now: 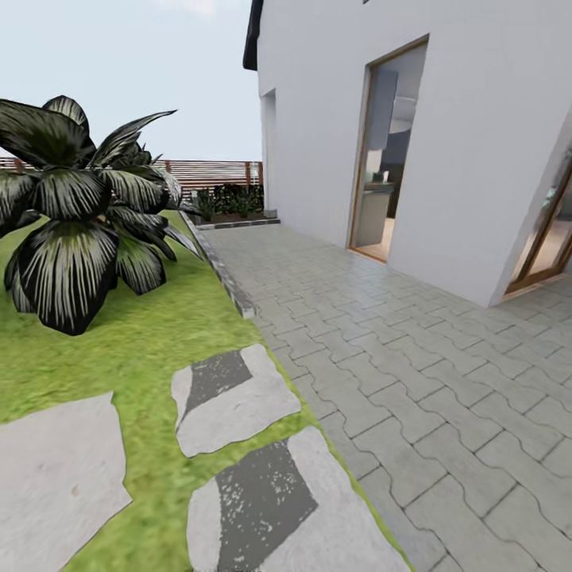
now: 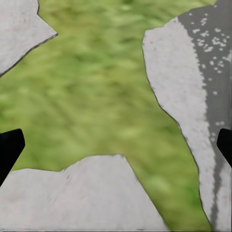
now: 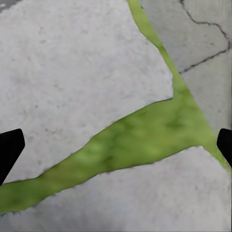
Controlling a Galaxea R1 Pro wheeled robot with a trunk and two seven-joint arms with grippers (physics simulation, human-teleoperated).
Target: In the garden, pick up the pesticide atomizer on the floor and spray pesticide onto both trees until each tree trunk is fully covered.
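While both end effectors, left and right, hang wide open and empty over stepping stones, the robot seems on its way, needing next to find the atomizer.

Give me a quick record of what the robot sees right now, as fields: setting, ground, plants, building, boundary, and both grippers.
setting: garden lawn beside a white house
ground: grey paving on the right, flat stepping stones set in the grass
plants: dark broad-leaved palm on the lawn, low shrubs by the far wall
building: glass door with a wooden frame
boundary: brown slat fence at the back
left gripper: jaws wide apart, holding nothing, over grass and stone
right gripper: jaws wide apart, holding nothing, over stone
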